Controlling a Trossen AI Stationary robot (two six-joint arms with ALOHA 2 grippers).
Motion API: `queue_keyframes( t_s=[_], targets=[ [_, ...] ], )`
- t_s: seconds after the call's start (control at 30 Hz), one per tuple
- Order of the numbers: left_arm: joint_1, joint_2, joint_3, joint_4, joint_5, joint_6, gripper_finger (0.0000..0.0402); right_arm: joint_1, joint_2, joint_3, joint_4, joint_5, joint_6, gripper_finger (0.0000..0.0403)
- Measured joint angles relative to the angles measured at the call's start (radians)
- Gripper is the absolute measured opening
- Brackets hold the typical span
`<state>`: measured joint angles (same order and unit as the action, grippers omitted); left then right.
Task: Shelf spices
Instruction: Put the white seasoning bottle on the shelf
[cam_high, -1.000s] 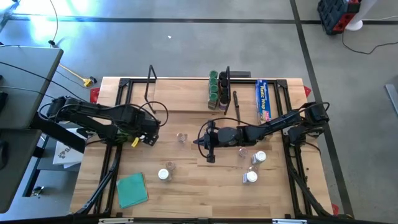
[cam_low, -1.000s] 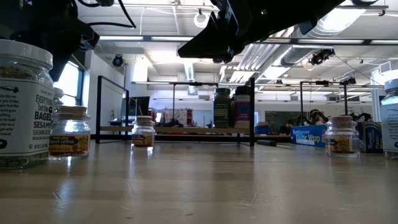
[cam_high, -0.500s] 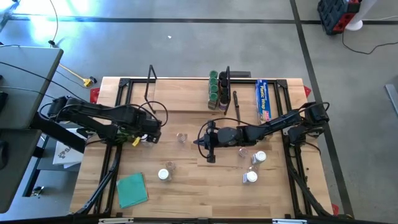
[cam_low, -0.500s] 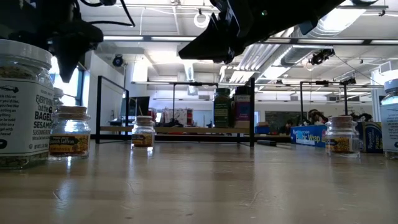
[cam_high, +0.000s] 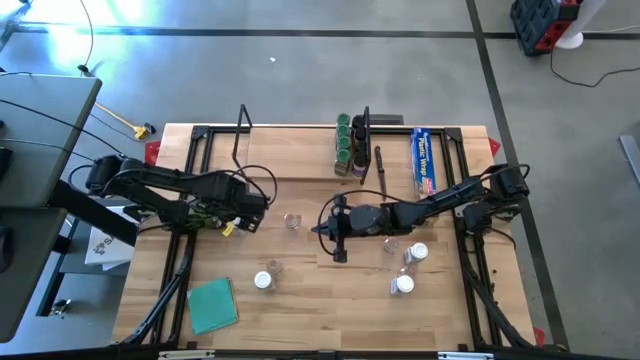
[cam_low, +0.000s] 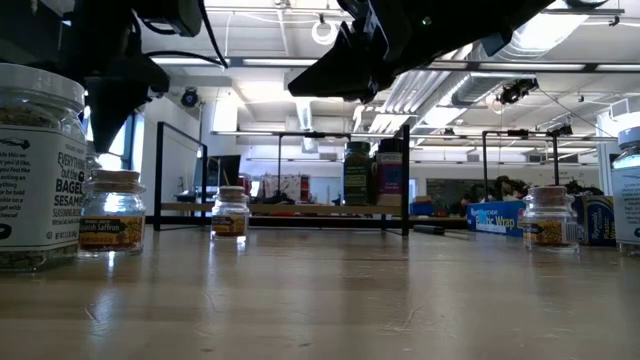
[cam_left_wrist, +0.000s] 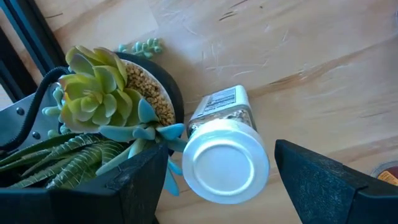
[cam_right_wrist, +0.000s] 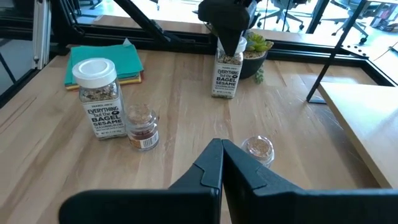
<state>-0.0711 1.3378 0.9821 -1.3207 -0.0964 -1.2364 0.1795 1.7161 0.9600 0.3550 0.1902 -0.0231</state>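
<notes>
Both wrist views show the white-lidded jar (cam_left_wrist: 225, 158) beside a succulent (cam_left_wrist: 102, 84).

Bright, even light fills the scene — in the low view it comes from ceiling strip lights (cam_low: 300, 62) and a window (cam_low: 112, 135), so the arms overhead read as black silhouettes. In the high view, glare whitens the floor (cam_high: 60, 40) at one corner. The nearest jar (cam_low: 35, 165) in the low view is soft — the table (cam_low: 330, 300) shows a dull sheen.
</notes>
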Motion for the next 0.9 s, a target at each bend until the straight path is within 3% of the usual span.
queue_keyframes(
  t_s=[0.43,0.9],
  targets=[
    [0.000,0.000,0.000,0.014,0.001,-0.008,0.0289,0.021,0.000,0.000,0.000,0.000,-0.002,0.0000],
    [0.000,0.000,-0.048,0.073,0.032,-0.016,0.0243,0.024,0.000,0.000,0.000,0.001,-0.001,0.0000]
  ],
)
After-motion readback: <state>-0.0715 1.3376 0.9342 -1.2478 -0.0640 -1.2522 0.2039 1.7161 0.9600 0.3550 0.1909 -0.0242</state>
